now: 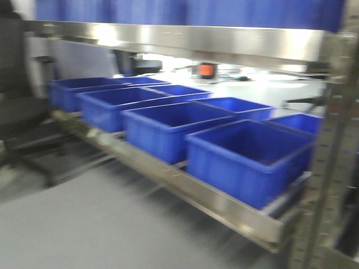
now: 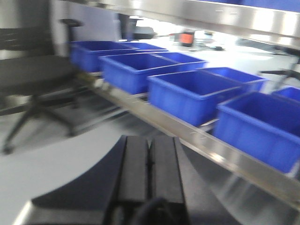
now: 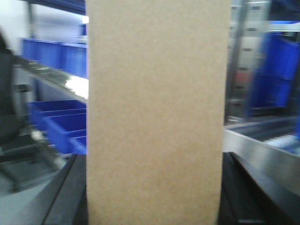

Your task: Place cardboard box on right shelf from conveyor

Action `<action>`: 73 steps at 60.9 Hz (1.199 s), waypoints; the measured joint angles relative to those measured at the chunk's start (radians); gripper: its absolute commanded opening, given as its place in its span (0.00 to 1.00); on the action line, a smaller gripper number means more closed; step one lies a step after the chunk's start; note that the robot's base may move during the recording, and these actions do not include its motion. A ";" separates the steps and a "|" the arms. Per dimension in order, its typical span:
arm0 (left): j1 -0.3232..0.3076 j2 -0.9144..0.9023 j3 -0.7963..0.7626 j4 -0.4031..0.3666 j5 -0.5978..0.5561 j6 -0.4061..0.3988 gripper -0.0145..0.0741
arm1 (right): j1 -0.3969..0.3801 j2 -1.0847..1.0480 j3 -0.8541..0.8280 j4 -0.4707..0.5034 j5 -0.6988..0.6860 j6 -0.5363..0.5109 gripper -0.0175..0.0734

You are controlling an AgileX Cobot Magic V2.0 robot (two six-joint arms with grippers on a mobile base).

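The plain tan cardboard box (image 3: pixel 154 108) fills the middle of the right wrist view, standing upright. My right gripper (image 3: pixel 152 192) is shut on it, with a dark finger (image 3: pixel 70 192) showing at each side of the box. My left gripper (image 2: pixel 149 140) is shut with nothing in it, its two black fingers pressed together above the grey floor. The stainless-steel shelf (image 1: pixel 185 42) with its tall shiny lip runs across the top of the front view, and more steel shelf (image 3: pixel 262 150) lies to the right of the box. Neither gripper shows in the front view. The conveyor is in the front view.
Several blue bins (image 1: pixel 247 157) stand in a row on the lower steel rail (image 1: pixel 185 188). A perforated grey upright (image 1: pixel 331 140) rises at the right. A black office chair (image 2: pixel 33 79) stands on the floor at the left. All views are blurred.
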 measured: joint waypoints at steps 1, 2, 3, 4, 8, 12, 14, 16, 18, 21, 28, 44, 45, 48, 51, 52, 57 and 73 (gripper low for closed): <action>0.000 0.000 0.000 0.000 0.000 0.000 0.03 | 0.000 0.000 0.000 0.000 0.000 0.000 0.25; 0.000 0.000 0.000 0.000 0.000 0.000 0.03 | 0.000 0.000 0.000 0.000 0.000 0.000 0.25; 0.000 0.000 0.000 0.000 0.000 0.000 0.03 | 0.000 0.000 0.000 0.000 0.000 0.000 0.25; 0.000 0.000 0.000 0.000 0.000 0.000 0.03 | 0.000 0.000 0.000 0.000 0.000 0.000 0.25; 0.000 0.000 0.000 0.000 0.000 0.000 0.03 | 0.000 0.000 0.000 0.000 0.000 0.000 0.25; 0.000 0.000 0.000 0.000 0.000 0.000 0.03 | 0.000 0.000 0.000 0.000 0.000 0.000 0.25; 0.000 0.000 0.000 0.000 0.000 0.000 0.03 | 0.000 0.000 0.000 0.000 0.000 0.000 0.25; 0.000 0.000 0.000 0.000 0.000 0.000 0.03 | 0.000 0.000 0.000 0.000 0.000 0.000 0.25; 0.000 0.000 0.000 0.000 0.000 0.000 0.03 | 0.000 0.000 0.000 0.000 0.000 0.000 0.25; 0.000 0.000 0.000 0.000 0.000 0.000 0.03 | 0.000 0.000 0.000 0.000 0.000 0.000 0.25; 0.000 0.000 0.000 0.000 0.000 0.000 0.03 | 0.000 0.000 0.000 0.000 0.000 0.000 0.25; 0.000 0.000 0.000 0.000 0.000 0.000 0.03 | 0.000 0.000 0.000 -0.002 0.000 0.000 0.25; 0.000 0.000 0.000 0.000 0.000 0.000 0.03 | 0.000 0.000 0.000 -0.002 0.000 0.000 0.25; 0.000 0.000 0.000 0.000 0.000 0.000 0.03 | 0.000 0.000 0.000 -0.002 0.000 0.000 0.25; 0.000 0.000 0.000 0.000 0.000 0.000 0.03 | 0.000 0.000 0.000 -0.002 0.000 0.000 0.25; 0.000 0.000 0.000 0.000 0.000 0.000 0.03 | 0.000 0.000 0.000 -0.002 0.000 0.000 0.25; 0.000 0.000 0.000 0.000 0.000 0.000 0.03 | 0.000 0.000 0.000 -0.002 0.000 0.000 0.25; 0.000 0.000 0.000 0.000 0.000 0.000 0.03 | 0.000 0.000 0.000 -0.002 0.000 0.000 0.25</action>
